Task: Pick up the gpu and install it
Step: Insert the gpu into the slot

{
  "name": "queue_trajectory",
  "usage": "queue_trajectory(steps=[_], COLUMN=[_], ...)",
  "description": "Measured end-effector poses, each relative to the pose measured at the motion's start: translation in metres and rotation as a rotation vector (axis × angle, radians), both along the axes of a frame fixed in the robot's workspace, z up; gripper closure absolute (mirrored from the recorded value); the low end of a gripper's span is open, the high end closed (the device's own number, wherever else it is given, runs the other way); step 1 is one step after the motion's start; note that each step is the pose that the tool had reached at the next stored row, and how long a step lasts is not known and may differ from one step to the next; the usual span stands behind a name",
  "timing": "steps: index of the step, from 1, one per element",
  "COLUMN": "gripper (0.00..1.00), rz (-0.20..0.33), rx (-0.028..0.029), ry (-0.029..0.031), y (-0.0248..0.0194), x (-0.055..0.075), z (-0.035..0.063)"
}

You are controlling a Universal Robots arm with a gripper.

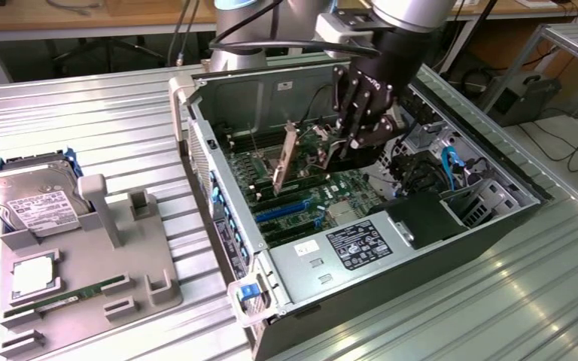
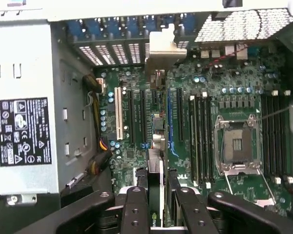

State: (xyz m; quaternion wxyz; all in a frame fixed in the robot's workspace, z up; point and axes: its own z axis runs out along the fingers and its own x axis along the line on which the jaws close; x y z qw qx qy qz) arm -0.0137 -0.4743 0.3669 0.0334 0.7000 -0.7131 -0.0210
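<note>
We see our gripper (image 2: 158,207) clamped on the gpu (image 1: 285,158), card held on edge, upright, over the motherboard (image 2: 234,87), bracket end farthest from the fingers (image 2: 136,204).

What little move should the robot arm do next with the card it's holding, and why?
Probably ease straight down: the gripper pinches the thin dark gpu card with silver bracket upright above the green motherboard, apparently not seated yet.

No wording can be read for certain. The black label (image 2: 23,131) on the silver power supply box (image 2: 19,63) carries white print and small symbols, none legible. The hard drive (image 1: 28,199), at the exterior view's left, bears a white label with illegible dark print.
</note>
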Motion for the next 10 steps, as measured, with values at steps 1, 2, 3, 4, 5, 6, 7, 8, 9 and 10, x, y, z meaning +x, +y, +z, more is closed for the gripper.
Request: queue_trajectory(steps=[1, 2, 3, 4, 5, 6, 7, 8, 9, 10], gripper=[0.74, 0.74, 0.74, 0.74, 0.74, 0.74, 0.74, 0.74, 0.74, 0.74], rz=[0.026, 0.046, 0.074, 0.098, 0.113, 0.134, 0.144, 0.148, 0.148, 0.148], rx=[0.0013, 0.0023, 0.0038, 0.0048, 0.0053, 0.0062, 0.0072, 0.0082, 0.0079, 0.0077], ry=[0.0000, 0.0000, 0.0000, 0.0000, 0.0000, 0.0000, 0.0000, -0.0014, -0.0054, -0.0080], y=[0.0000, 0.0000, 0.0000, 0.0000, 0.0000, 0.0000, 0.0000, 0.0000, 0.0000, 0.0000], x=[0.000, 0.000, 0.000, 0.000, 0.000, 0.000, -0.001, -0.003, -0.008, -0.011], z=[-0.0009, -0.0015, -0.0025, -0.0033, -0.0038, -0.0047, -0.0056, -0.0068, -0.0078, -0.0087])
